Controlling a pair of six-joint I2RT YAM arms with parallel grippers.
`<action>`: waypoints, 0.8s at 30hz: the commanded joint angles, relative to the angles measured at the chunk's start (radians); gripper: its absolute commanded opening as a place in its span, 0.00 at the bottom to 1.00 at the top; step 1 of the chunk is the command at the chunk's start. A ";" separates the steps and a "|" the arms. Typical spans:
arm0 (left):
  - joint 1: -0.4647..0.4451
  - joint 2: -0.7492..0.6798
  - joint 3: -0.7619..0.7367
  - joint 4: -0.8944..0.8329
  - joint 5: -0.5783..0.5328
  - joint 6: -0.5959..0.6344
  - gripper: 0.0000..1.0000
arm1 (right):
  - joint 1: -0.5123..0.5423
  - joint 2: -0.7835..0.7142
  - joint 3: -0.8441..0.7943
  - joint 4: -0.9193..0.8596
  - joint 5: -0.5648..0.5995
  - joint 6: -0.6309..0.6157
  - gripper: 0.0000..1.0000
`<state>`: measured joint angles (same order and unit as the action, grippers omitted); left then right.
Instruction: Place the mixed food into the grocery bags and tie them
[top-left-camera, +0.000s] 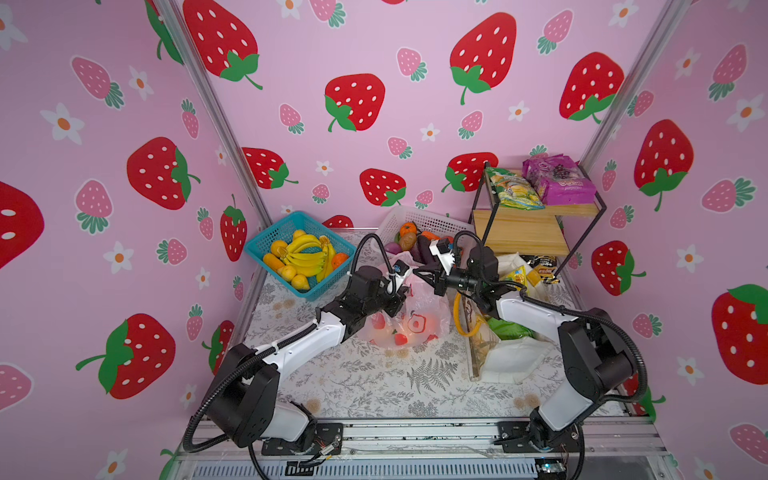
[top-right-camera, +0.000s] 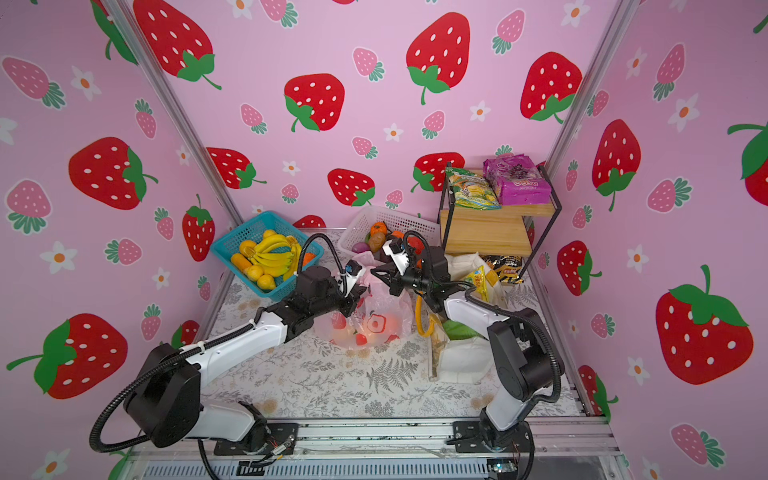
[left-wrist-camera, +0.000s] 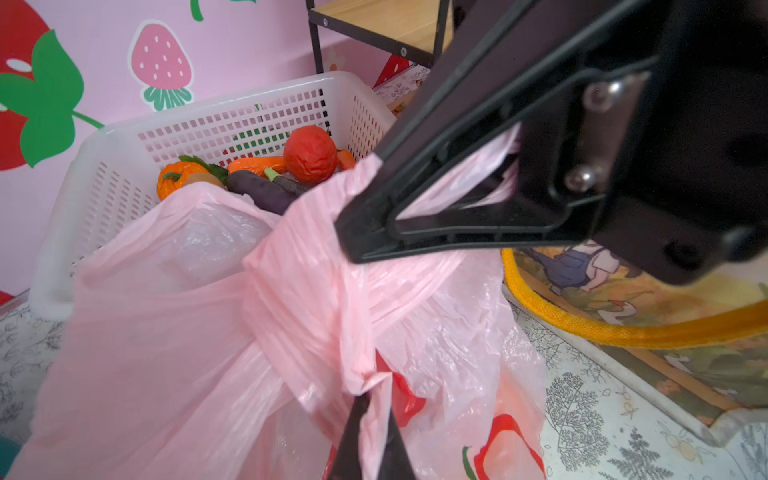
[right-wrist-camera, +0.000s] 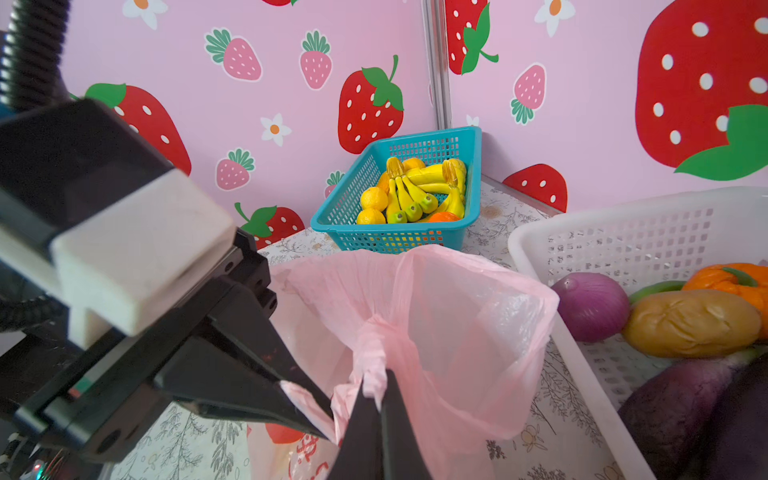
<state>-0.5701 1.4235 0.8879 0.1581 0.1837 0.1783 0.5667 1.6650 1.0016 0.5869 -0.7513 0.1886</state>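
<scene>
Between strawberry walls (top-left-camera: 291, 62), on the tabletop (top-left-camera: 374, 386), the left gripper (left-wrist-camera: 374, 428) and right gripper (right-wrist-camera: 376, 407) each have jaws clenched on a pink bag (top-left-camera: 428, 307) handle. Tying is in hand. Next, probably, pulling the handles apart to tighten the knot.

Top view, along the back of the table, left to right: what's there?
blue basket → white basket → wooden shelf rack, with a green-yellow packet and then a purple packet on its top shelf.
</scene>
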 joint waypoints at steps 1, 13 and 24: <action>0.003 -0.044 0.024 0.001 -0.096 0.009 0.20 | -0.004 -0.056 -0.027 0.036 0.026 -0.013 0.00; 0.004 -0.275 0.018 -0.117 -0.083 0.134 0.66 | 0.001 -0.158 -0.119 0.097 0.031 -0.071 0.00; 0.018 -0.155 0.225 -0.378 0.198 0.351 0.71 | 0.002 -0.193 -0.146 0.123 -0.015 -0.069 0.00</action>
<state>-0.5556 1.2335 1.0351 -0.1131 0.2863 0.4431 0.5671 1.5021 0.8661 0.6731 -0.7364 0.1341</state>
